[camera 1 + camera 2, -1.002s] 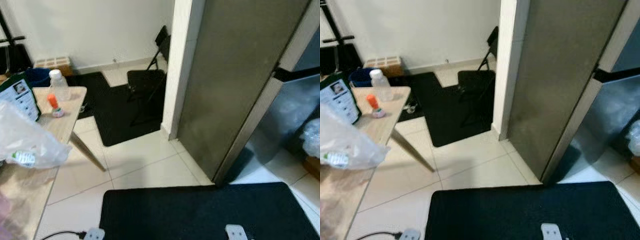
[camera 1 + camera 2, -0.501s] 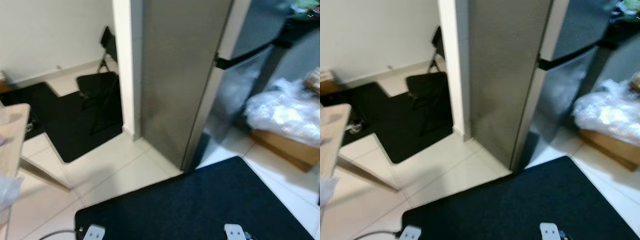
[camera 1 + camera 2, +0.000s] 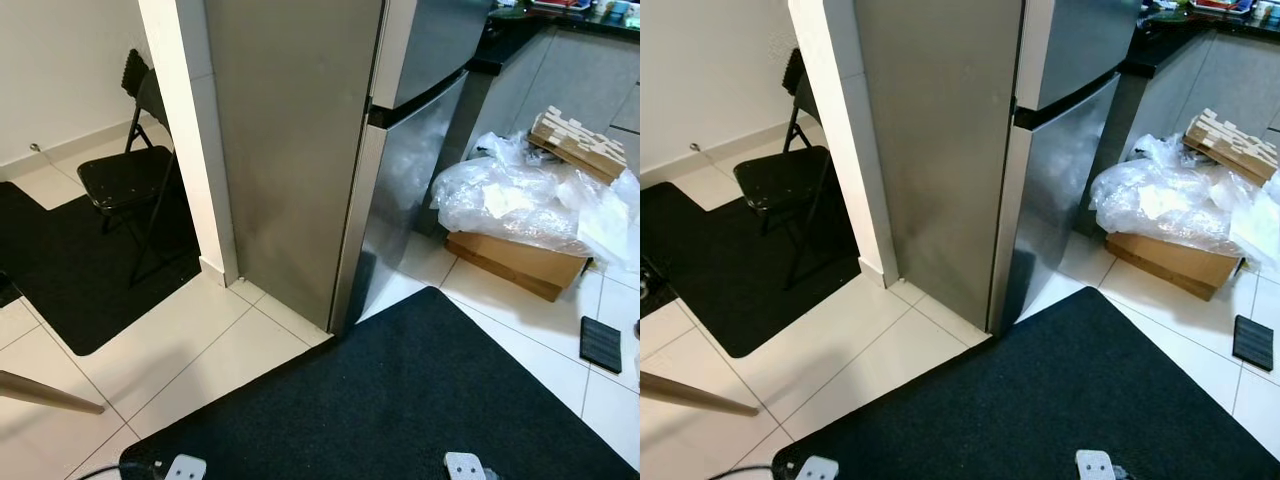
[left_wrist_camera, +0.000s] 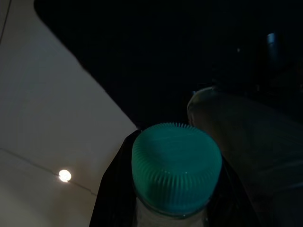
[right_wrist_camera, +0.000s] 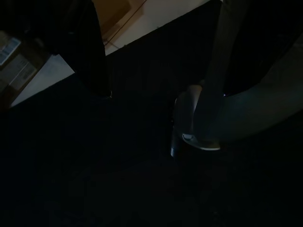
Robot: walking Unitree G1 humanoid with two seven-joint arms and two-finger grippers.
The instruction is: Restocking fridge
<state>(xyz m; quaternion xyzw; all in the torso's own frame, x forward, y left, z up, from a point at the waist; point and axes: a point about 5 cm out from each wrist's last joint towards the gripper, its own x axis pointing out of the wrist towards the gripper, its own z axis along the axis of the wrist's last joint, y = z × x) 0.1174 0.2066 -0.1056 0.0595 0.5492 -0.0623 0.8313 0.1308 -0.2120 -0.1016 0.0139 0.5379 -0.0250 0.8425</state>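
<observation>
Facing the closed fridge (image 3: 300, 150), the left gripper (image 4: 176, 208) is pinching a green-capped bottle (image 4: 176, 165); the right gripper's state is unclear. Opening the door squarely is needed.

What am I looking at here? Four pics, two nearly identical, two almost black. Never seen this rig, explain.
It is a walking humanoid robot with a two-finger gripper on each arm. The two bright, near-identical pictures come from the two eyes of a stereo camera on its head, looking forward and down. They show a steel fridge with its doors shut, a black floor mat on white tiles in front of it, a black folding chair to the left, and a cardboard box under crumpled clear plastic wrap to the right.

The dark pictures come from cameras on each wrist, looking along the fingers. In the left wrist view, the left gripper holds a bottle with a teal ribbed cap, seen from above. The right wrist view is too dark to read beyond mat and floor.
</observation>
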